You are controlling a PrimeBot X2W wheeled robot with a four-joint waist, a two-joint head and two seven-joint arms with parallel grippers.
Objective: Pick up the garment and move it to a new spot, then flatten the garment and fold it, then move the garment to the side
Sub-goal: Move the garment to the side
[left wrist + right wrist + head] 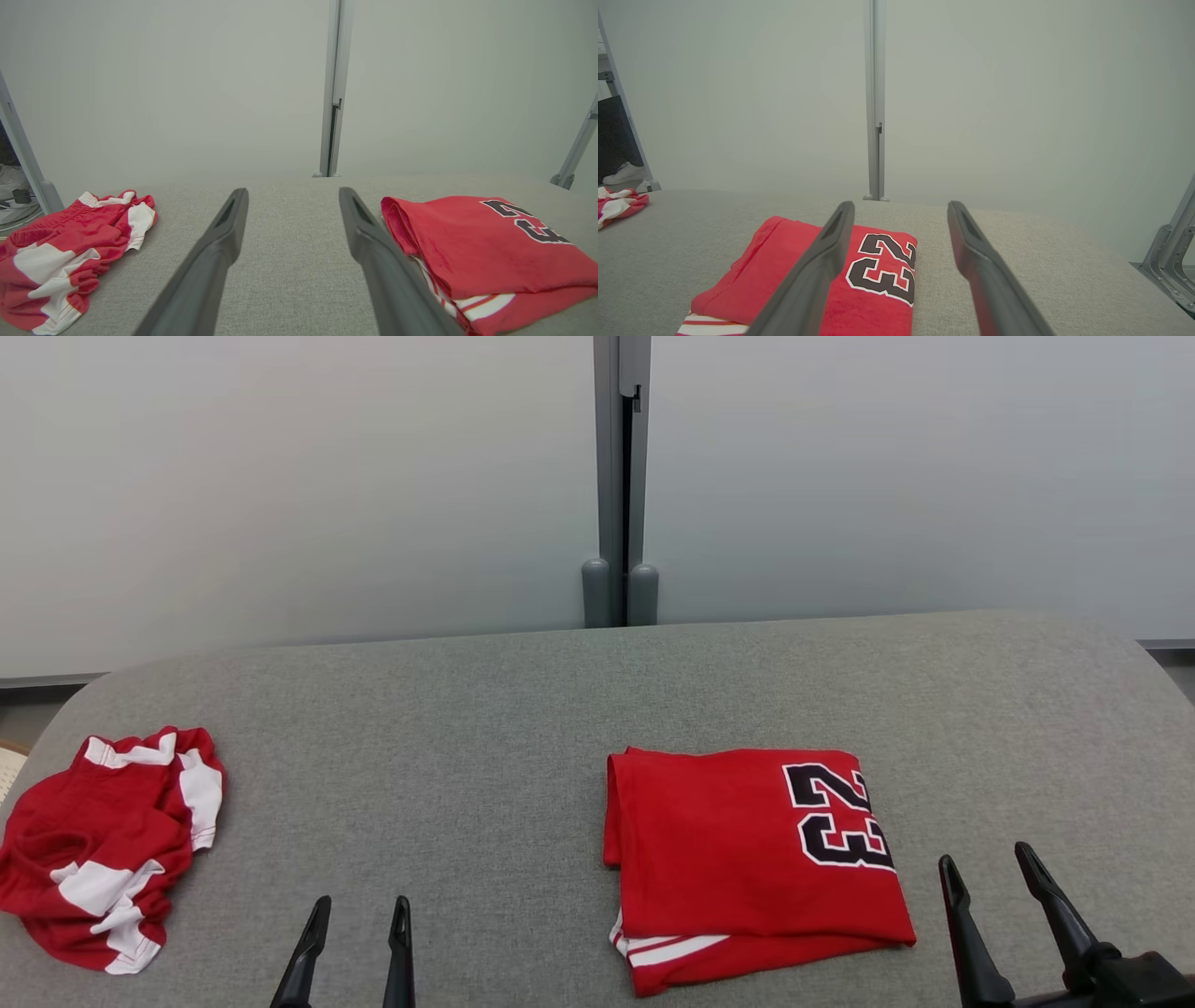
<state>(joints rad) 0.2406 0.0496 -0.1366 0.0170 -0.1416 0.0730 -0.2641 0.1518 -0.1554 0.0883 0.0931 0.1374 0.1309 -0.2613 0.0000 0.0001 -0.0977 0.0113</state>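
Observation:
A red jersey (pixel 738 859) with a black "23" lies folded flat on the grey cloth table (pixel 467 728), right of centre. It also appears as the jersey (pixel 476 242) and the jersey (pixel 766 261) in the wrist views. A second garment (pixel 103 840), red with white stripes, lies crumpled at the table's left end, also seen as the garment (pixel 70 238) and the garment (pixel 621 203). My left gripper (pixel 362 903) (pixel 293 191) hovers open at the front edge between the two. Just right of the jersey, my right gripper (pixel 985 855) (pixel 901 204) is open and holds nothing.
Pale wall panels joined by a grey post (pixel 621 476) stand right behind the table. A metal frame (pixel 1167 252) sits past the table's right end. A white shoe (pixel 626 173) shows on the floor beyond the left end.

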